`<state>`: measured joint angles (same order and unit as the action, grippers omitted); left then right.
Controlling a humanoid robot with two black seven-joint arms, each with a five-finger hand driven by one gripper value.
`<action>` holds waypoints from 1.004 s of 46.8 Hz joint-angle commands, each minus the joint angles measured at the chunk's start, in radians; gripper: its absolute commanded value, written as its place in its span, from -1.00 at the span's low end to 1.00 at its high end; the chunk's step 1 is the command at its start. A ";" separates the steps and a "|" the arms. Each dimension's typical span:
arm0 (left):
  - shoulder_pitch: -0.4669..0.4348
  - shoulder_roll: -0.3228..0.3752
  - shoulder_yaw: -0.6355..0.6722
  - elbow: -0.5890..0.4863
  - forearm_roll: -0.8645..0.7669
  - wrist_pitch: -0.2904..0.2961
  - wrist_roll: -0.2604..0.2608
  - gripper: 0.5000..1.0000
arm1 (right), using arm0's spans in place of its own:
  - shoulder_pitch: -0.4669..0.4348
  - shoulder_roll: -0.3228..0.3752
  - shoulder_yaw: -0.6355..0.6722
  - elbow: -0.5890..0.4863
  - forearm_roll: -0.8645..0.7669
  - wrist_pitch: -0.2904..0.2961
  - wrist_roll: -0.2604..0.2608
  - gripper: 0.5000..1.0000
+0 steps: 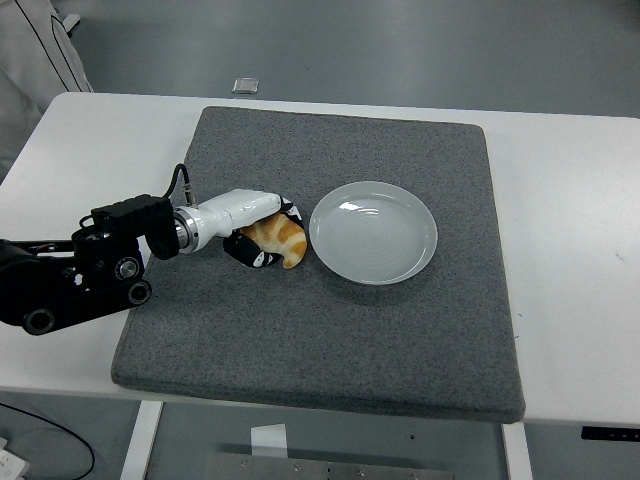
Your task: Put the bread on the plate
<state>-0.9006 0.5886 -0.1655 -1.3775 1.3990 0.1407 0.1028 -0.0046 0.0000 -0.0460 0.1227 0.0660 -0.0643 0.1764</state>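
The left arm comes in from the left edge, its black links lying low over the white surface (90, 150), and ends in a white-shelled left hand (262, 232) with black fingers. That hand is closed around the bread (281, 240) — a golden-brown, croissant-like piece lying on the grey mat (330, 330). One dark finger curls over the bread's far side near its top, while the thumb and lower fingers (250, 258) tuck in under its near left side, so the bread is pinched between them. Whether the bread still rests on the mat or is slightly raised cannot be told from this angle. The bread sits just left of the plate (374, 232), its right end very near the plate's left rim; whether the two touch is not clear. The plate is a round, pale grey-white dish with a shallow rim, lying flat near the mat's middle with nothing in it. The mat covers most of the surface's centre, with bare white showing to the left, right and far side. On the floor, beyond the far edge of the surface, lies a small grey object (245, 85) — too small to identify. At the top left corner a piece of pale fabric (35, 50) shows.
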 commanded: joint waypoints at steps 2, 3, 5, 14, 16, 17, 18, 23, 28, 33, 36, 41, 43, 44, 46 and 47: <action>-0.001 0.002 -0.002 0.000 0.015 0.000 0.000 -0.51 | 0.000 0.000 0.000 0.000 0.000 0.001 0.000 0.73; -0.001 0.002 -0.002 0.000 0.018 0.000 0.000 -0.58 | 0.000 0.000 0.000 0.000 0.000 0.000 0.000 0.73; -0.001 0.002 -0.002 0.000 0.025 0.000 0.000 -0.82 | 0.000 0.000 0.000 0.000 0.000 0.000 0.000 0.73; -0.004 0.007 -0.003 0.001 0.075 0.002 -0.006 -1.00 | 0.000 0.000 0.000 0.000 0.000 0.000 0.000 0.73; -0.006 0.008 -0.006 0.001 0.077 0.002 -0.006 -1.00 | 0.000 0.000 0.000 0.000 0.000 0.000 0.000 0.73; -0.006 0.008 -0.009 0.001 0.077 0.002 -0.008 -1.00 | 0.000 0.000 0.000 0.000 0.000 0.000 0.000 0.73; -0.006 0.008 -0.011 0.001 0.077 0.002 -0.009 -1.00 | 0.000 0.000 0.000 0.000 0.000 0.000 0.000 0.73; -0.006 0.011 -0.019 0.001 0.077 0.002 -0.011 -1.00 | 0.000 0.000 0.000 0.000 0.000 0.000 0.000 0.73; -0.012 0.016 -0.022 0.000 0.075 0.002 -0.012 -1.00 | 0.000 0.000 0.000 0.000 0.000 0.000 0.000 0.73; -0.020 0.023 -0.023 -0.002 0.077 0.002 -0.012 -1.00 | 0.000 0.000 0.000 0.000 0.000 0.000 0.000 0.73; -0.032 0.033 -0.025 -0.002 0.077 0.000 -0.012 -1.00 | 0.000 0.000 0.000 0.000 0.000 0.000 0.000 0.73; -0.049 0.045 -0.032 -0.002 0.077 0.000 -0.014 -1.00 | 0.000 0.000 0.000 0.000 0.000 0.000 0.000 0.73; -0.054 0.056 -0.042 -0.003 0.075 0.000 -0.014 -1.00 | 0.000 0.000 0.000 0.000 0.000 0.000 0.000 0.73; -0.057 0.059 -0.046 -0.003 0.075 0.000 -0.014 -1.00 | 0.000 0.000 0.000 0.000 0.000 0.000 0.000 0.73; -0.057 0.060 -0.057 -0.005 0.075 0.000 -0.015 -1.00 | 0.000 0.000 0.000 0.000 0.000 0.000 0.000 0.73; -0.057 0.060 -0.062 -0.005 0.075 0.000 -0.015 -1.00 | 0.000 0.000 0.000 0.000 0.000 0.000 0.000 0.73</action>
<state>-0.9564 0.6468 -0.2143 -1.3806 1.4748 0.1414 0.0888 -0.0046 0.0000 -0.0460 0.1227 0.0660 -0.0643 0.1764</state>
